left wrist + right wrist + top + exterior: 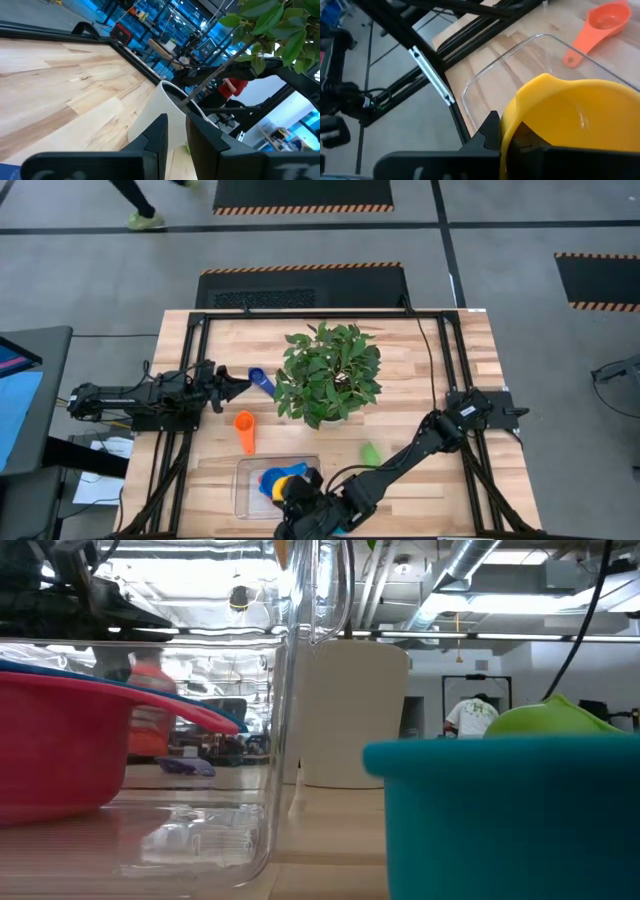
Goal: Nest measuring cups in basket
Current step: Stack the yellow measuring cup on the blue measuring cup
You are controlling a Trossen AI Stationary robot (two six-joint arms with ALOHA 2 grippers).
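Here the right gripper (297, 492) hangs over the clear plastic rectangular basket (244, 498), its fingers pinching the rim of the round yellow plastic measuring cup (570, 120), directly above the cups already inside. The orange scoop (245, 430) lies on the wooden worktop (420, 350) beyond. The left gripper (236, 385), fingers nearly together and empty, waits beside the dark blue scoop (261, 380).

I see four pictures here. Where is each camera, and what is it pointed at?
High: overhead, straight down; both arms, plant, basket.
Low: table height, level across; basket wall, red cup; no arm clearly shown.
Left wrist: past the left gripper to the plant's pot.
Right wrist: right gripper holding yellow cup.
Shared: right wrist and high both show orange cup.
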